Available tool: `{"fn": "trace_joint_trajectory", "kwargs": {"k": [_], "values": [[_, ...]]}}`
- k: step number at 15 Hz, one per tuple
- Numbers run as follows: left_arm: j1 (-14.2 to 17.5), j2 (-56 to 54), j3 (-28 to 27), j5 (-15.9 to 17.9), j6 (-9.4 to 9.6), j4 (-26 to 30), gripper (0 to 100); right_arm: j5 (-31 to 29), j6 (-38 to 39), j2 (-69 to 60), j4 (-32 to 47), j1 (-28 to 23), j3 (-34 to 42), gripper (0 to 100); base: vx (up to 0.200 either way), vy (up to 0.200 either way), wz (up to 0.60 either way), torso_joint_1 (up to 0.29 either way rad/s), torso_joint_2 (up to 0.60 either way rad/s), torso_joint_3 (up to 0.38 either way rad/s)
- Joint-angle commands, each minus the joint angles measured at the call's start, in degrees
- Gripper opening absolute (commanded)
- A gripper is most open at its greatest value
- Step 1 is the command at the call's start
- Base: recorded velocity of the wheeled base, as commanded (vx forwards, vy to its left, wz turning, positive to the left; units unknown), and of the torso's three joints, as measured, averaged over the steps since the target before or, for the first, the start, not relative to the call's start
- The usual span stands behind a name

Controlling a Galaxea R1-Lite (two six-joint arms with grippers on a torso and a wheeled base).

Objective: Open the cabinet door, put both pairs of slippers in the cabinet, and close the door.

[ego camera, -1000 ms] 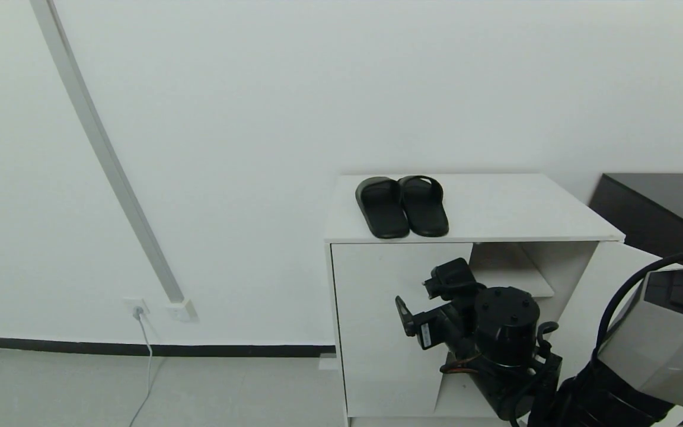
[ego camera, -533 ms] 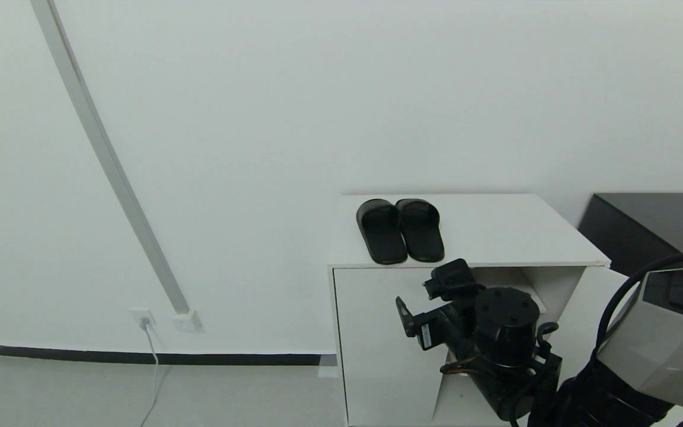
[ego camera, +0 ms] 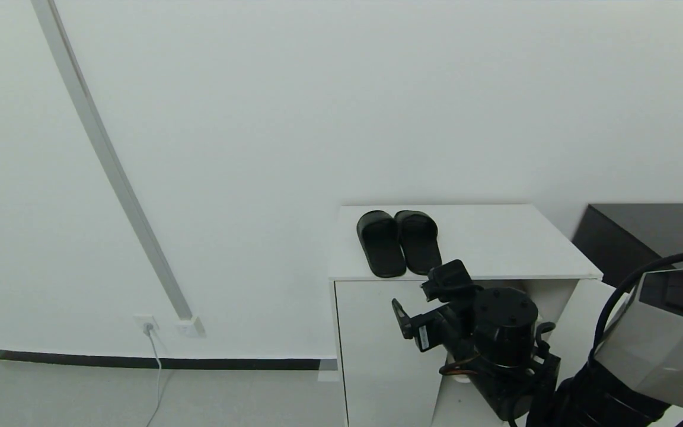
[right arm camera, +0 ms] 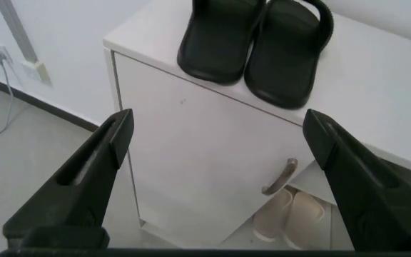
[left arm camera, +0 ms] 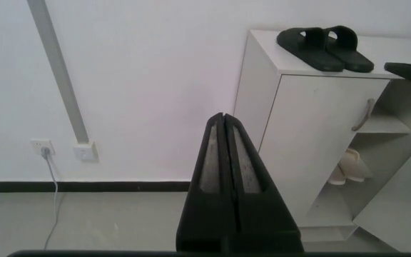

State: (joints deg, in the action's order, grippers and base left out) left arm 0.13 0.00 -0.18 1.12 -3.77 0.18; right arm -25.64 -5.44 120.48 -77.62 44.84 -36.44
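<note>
Head view shows a white cabinet with the black slippers lying side by side on its top, toward the 9 o'clock end. The right gripper hangs in front of the cabinet. The black slippers are at about 11 o'clock from it, near but not touching. At 3 o'clock from that gripper, the open door swings out toward the robot. The other door at 9 o'clock is closed.

In the right wrist view the two fingers are spread wide apart with nothing between them. They point at the cabinet front just under the black slippers. Low inside the cabinet sit the pale slippers, so I think one pair is already put away.

In the left wrist view the left gripper has its fingers pressed flat together and holds nothing. It is well apart from the cabinet.

I think the step now is getting the black pair. The door is open, so that part looks done. Next the right gripper should go up toward 11 o'clock, come over the black slippers, and close on them. Both slippers touch each other, so one grab may take both if the fingers go around the outer edges. Then they go onto a shelf inside, and the door gets shut.
</note>
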Motion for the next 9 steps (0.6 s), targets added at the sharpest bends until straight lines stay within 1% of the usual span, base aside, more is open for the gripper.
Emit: {"fn": "trace_joint_trajectory", "kwargs": {"k": [1,3,5,6,7,9], "values": [[0.0,0.1,0.1,0.0,-0.1,0.1,0,0.4,-0.1,1.2,-0.4,-0.5,-0.2,100,0.0,0.0,0.0,0.0,0.0,0.0],[0.0,0.0,0.0,0.0,0.08,0.1,0,0.1,0.0,1.2,1.2,-0.5,-2.3,100,0.0,0.0,0.0,0.0,0.0,0.0],[0.0,0.1,0.0,0.0,-0.01,0.0,0,-0.1,2.1,-0.5,6.9,-0.7,-4.5,100,0.0,0.0,0.0,0.0,0.0,0.0],[0.0,0.1,0.1,0.0,0.08,0.1,0,-0.3,6.5,-2.0,12.8,-0.4,-7.3,100,0.0,0.0,0.0,0.0,0.0,0.0],[0.0,0.1,0.1,0.0,0.08,0.0,0,-1.8,11.1,-3.7,20.8,-0.2,-10.2,100,0.0,0.0,0.0,0.0,0.0,0.0],[0.0,0.0,0.1,0.0,0.16,0.0,0,-4.2,15.5,-4.5,28.2,-0.2,-13.8,100,0.0,0.0,0.0,0.0,0.0,0.0]]}}
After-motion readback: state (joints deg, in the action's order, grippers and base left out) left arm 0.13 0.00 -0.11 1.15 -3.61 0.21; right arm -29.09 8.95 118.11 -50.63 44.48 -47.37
